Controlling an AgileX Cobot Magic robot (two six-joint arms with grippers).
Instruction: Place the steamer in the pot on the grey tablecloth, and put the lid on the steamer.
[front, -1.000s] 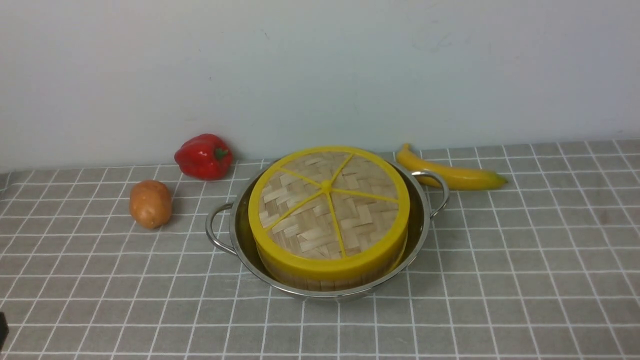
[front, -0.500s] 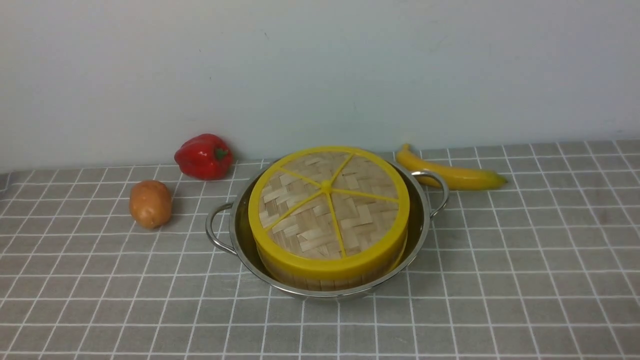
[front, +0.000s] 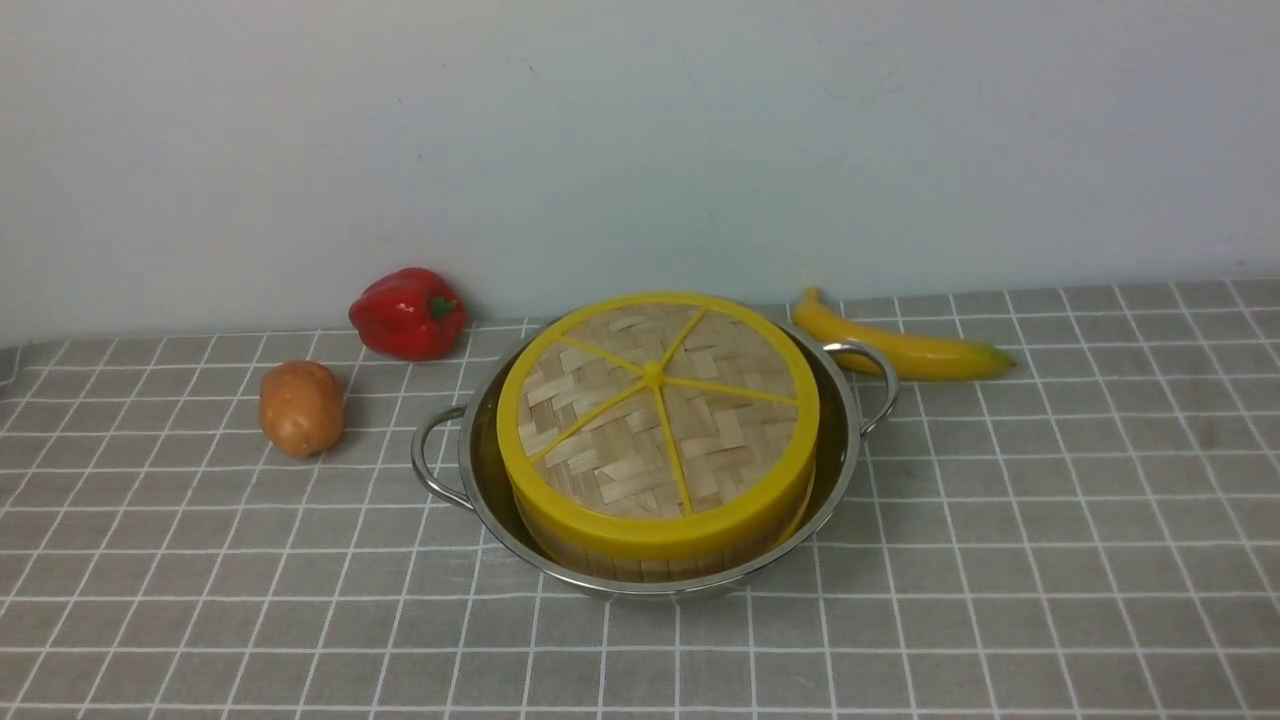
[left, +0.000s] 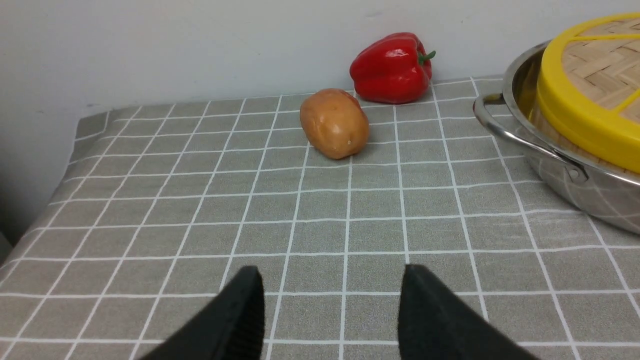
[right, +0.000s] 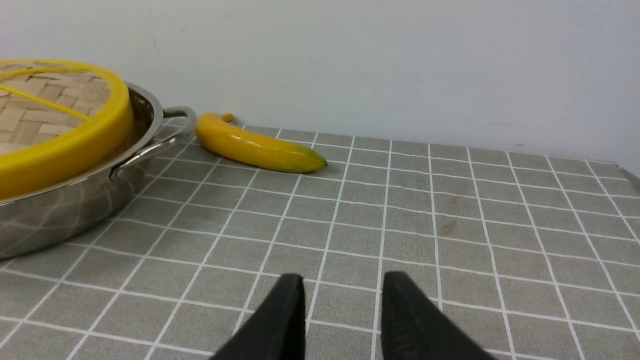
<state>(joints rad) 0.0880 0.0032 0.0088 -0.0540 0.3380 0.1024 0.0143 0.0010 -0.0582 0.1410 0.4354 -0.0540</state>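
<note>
On the grey tablecloth (front: 1000, 520) I see the pot (front: 480, 480), handles running left-near to right-far, holding the steamer (front: 650, 565) with the lid (front: 655, 420) seated flat on top. Left of the pot, my left gripper (left: 332, 300) has its fingers spread, empty. Right of it, my right gripper (right: 342, 305) sits parted, empty.

Grey tablecloth (front: 1000, 520) carries pot (front: 480, 480) at centre, potato (front: 300, 407), red pepper (front: 407, 312), banana (front: 900, 348).
</note>
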